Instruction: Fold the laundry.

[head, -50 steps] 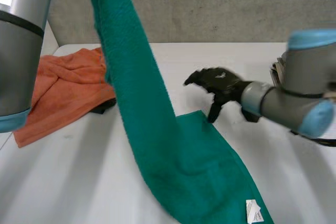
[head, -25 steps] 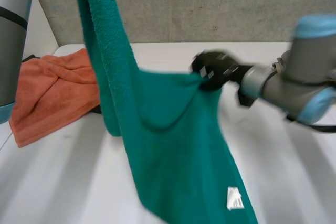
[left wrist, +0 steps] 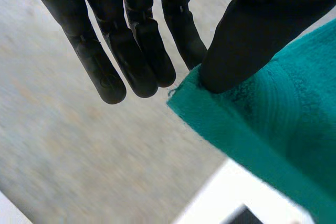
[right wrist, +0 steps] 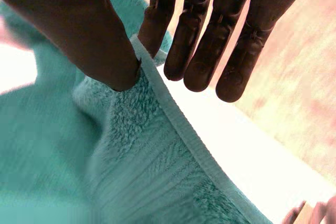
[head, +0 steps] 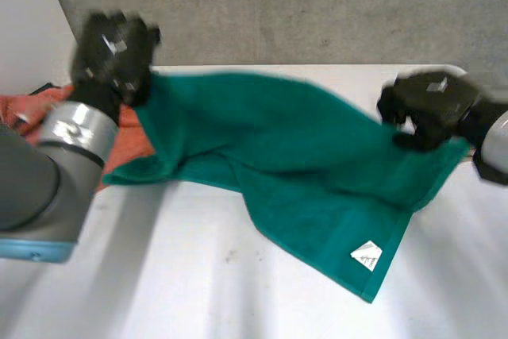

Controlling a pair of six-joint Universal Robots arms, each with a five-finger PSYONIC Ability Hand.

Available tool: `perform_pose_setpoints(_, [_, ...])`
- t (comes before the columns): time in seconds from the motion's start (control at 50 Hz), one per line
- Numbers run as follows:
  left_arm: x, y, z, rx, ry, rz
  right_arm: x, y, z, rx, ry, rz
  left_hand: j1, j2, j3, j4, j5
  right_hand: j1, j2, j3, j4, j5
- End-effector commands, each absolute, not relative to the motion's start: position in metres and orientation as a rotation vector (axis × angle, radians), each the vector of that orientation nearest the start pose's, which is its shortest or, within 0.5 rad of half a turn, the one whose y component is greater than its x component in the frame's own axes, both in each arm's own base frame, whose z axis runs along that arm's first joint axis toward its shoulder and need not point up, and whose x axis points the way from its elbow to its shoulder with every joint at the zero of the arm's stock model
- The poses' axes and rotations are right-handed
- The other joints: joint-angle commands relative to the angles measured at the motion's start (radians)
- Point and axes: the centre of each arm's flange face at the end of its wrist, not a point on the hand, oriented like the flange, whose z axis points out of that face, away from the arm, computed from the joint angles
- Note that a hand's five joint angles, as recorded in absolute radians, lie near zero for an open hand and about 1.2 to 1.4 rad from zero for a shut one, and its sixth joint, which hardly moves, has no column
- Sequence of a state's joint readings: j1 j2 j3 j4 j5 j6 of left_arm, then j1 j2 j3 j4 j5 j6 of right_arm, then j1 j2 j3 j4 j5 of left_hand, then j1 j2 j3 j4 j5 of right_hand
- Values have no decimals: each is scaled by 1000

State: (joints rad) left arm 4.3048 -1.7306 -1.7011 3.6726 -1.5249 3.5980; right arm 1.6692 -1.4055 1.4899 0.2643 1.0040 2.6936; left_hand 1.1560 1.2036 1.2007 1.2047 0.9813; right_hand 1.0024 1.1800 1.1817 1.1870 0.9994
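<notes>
- Green towel (head: 302, 148): terry cloth, opened out and stretched wide between two grips, lifted along its far edge.
- One top corner is pinched by the left hand (head: 111, 53), thumb against fingers. The opposite top edge is pinched the same way by the right hand (head: 429, 105).
- The lower part sags onto the table (head: 198, 275), with a fold across the middle.
- A white tag (head: 366, 256) sits near the low near corner.
- Orange towel (head: 128, 139): crumpled on the table's far left, partly hidden behind the green towel.

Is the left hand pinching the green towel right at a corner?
Yes: in the left wrist view the left hand pinches the green towel at its corner, thumb against fingers.
</notes>
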Motion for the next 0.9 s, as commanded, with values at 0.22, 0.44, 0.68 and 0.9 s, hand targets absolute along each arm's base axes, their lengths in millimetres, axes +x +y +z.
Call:
perform_pose_setpoints(0.22, [-269,-278,226,895,1874,-2345,210,-305,171,-1021,2380,-1466,240,193,196,192,240,293,116,114,109,122])
perform_pose_setpoints(0.44, [-266,-278,224,878,1883,-2328,201,-302,216,-900,2339,-1616,240,193,196,192,240,-458,-636,-638,-643,-630])
perform_pose_setpoints(0.68, [-261,-285,228,857,1863,-2325,172,-289,199,-829,2542,-1326,240,193,196,192,240,-592,-769,-771,-776,-763])
perform_pose_setpoints(0.9, [-256,-298,227,824,1860,-2313,172,-287,166,-849,2499,-1447,240,193,196,192,240,-580,-757,-759,-765,-751])
